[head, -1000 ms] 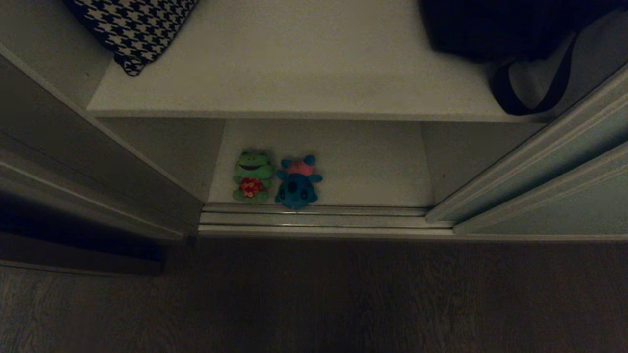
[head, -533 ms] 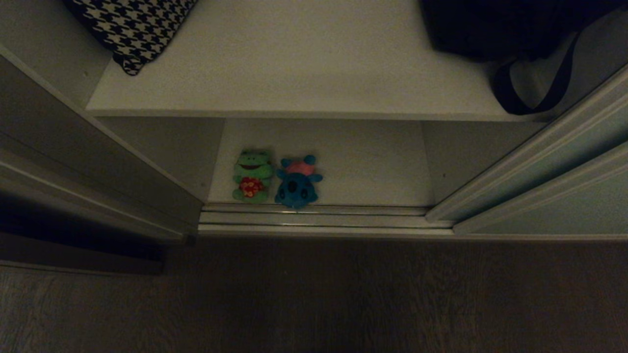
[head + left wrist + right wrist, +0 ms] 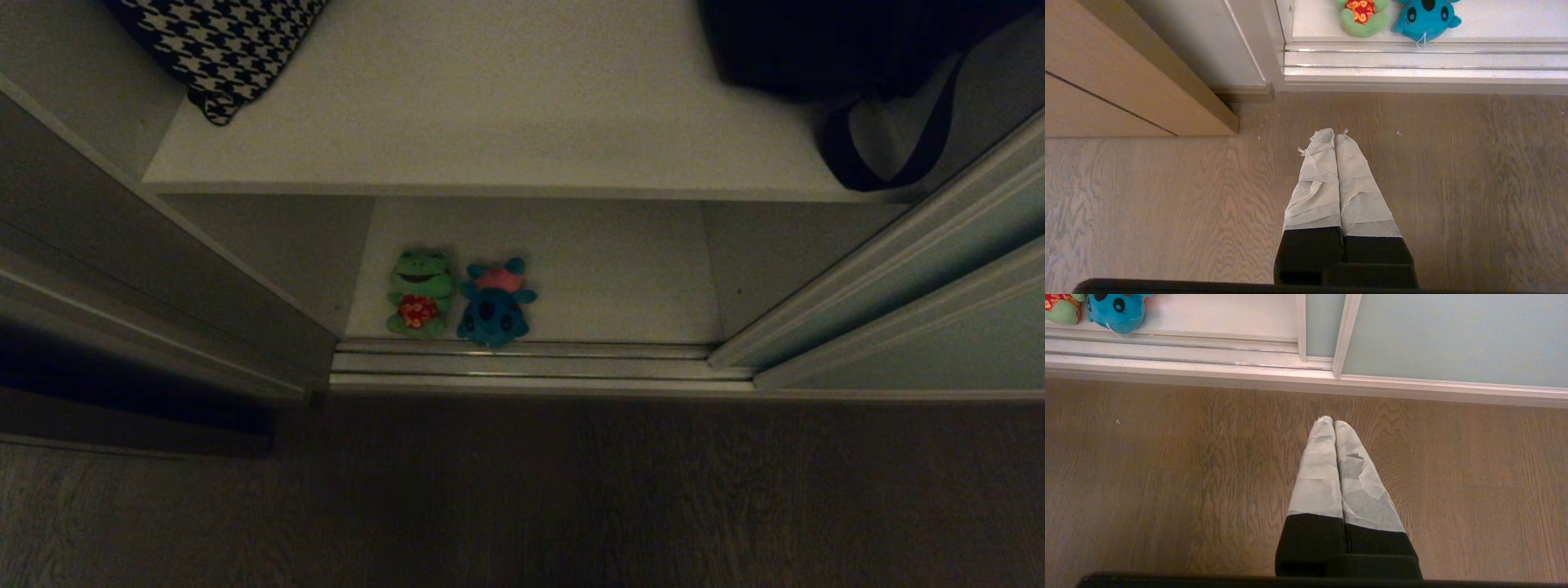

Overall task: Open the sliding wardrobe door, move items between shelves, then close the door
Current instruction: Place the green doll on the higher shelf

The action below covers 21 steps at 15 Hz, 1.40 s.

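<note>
plush toys, 2 [image 3: 457, 298], sit on the lower of 2 shelves [image 3: 604, 269]; 2 hands [image 3: 1335, 136] closed, empty.

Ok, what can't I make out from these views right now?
- Black strapped bag: head view, cut off by the top edge and lost in shadow.
- Black-and-white houndstooth cushion: head view, top cut off.
- Green plush frog and blue plush creature: left wrist view, upper parts cut off.
- Both hands: outside the head view.
</note>
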Available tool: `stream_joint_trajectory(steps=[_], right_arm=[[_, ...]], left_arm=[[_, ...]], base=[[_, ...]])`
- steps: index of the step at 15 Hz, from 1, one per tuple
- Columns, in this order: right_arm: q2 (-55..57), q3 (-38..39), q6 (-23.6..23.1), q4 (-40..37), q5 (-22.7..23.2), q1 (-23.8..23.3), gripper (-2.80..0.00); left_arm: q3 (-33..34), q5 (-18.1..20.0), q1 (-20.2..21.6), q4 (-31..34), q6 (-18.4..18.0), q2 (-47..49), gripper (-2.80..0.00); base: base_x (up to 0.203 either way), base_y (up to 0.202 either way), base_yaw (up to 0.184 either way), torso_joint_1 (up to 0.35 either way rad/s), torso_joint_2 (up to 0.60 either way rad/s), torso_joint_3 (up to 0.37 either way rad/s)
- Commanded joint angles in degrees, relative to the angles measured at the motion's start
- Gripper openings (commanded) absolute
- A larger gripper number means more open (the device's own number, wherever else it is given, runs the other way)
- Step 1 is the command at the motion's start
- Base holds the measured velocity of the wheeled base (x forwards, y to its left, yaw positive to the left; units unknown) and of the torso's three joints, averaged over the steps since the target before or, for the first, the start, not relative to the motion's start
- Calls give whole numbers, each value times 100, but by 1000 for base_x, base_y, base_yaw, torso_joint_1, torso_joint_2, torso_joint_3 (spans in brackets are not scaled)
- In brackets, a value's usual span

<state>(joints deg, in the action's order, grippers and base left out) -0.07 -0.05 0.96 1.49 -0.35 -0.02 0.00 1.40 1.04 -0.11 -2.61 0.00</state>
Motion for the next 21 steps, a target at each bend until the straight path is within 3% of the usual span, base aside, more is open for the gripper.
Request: stream_joint_trajectory(steps=[1, 4, 7, 10, 16, 21], right_arm=[[7, -2, 0, 1, -1, 2, -280], [7, -3, 0, 1, 0, 2, -280], [7, -4, 0, 1, 0, 2, -280], [7, -4, 0, 1, 0, 2, -280], [7, -4, 0, 1, 0, 2, -280], [7, -4, 0, 1, -3, -6, -280]], left_arm=[[0, 0, 2, 2, -3, 9, -280], [-174, -48, 2, 117, 36, 11, -280], [-1563, -47, 2, 738, 154, 467, -280], [-2570, 114, -8, 1063, 337, 2256, -280], [-3723, 324, -27, 1007, 413, 6193, -280], [-4729, 621, -80, 898, -22, 8770, -280]], base=[[0, 0, 0, 0, 0, 0], [0, 0, 0, 0, 0, 0], [0, 0, 0, 0, 0, 0], [0, 0, 0, 0, 0, 0], [0, 0, 0, 0, 0, 0], [0, 0, 0, 0, 0, 0]])
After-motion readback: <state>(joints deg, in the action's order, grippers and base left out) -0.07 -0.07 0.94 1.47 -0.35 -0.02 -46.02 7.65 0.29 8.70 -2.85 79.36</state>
